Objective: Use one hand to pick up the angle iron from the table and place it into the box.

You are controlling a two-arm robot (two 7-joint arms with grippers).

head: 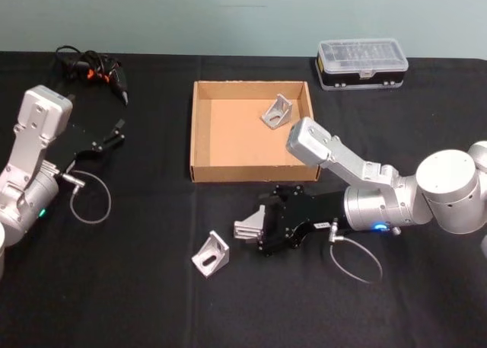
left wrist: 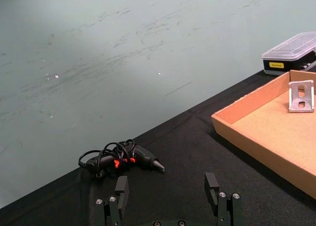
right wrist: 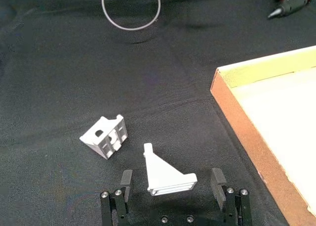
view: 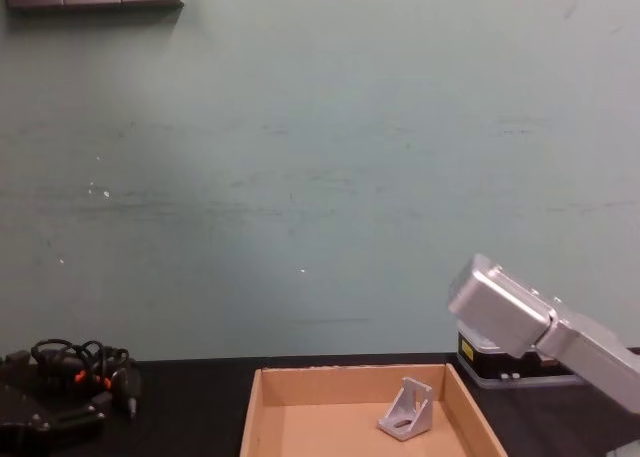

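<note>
The black counter (head: 137,302) spans the head view. The silver right arm (head: 449,188) comes in from 3 o'clock. The left arm (head: 34,150) stands at 9 o'clock, well apart from the work.

The tan box (head: 228,173) sits at 12 o'clock of centre, and a link of the right arm covers its near right corner. In the chest view the frame's edge cuts off its front wall. A clear-lidded case (head: 361,62) is at 1 o'clock. A black glue gun (head: 95,70) with a coiled cord is at 10 o'clock.

The right tool (head: 264,228) is low at 6 o'clock of the box, its fingers spread and released. Between them is the first angle iron (right wrist: 165,172), pale grey metal with a triangular side web and a ribbed flange. A gap shows on each side of it. It appears to lie on the counter, though whether it is lifted at all is hard to judge. Its bolt holes cannot be seen from here.

The left tool (left wrist: 167,179) is released and empty.

The second angle iron (head: 211,254) is on the counter, at 8 o'clock of the right tool and near it. It shows slotted holes in the right wrist view. The third angle iron (head: 278,112) stands inside the box, near the far right corner.
</note>
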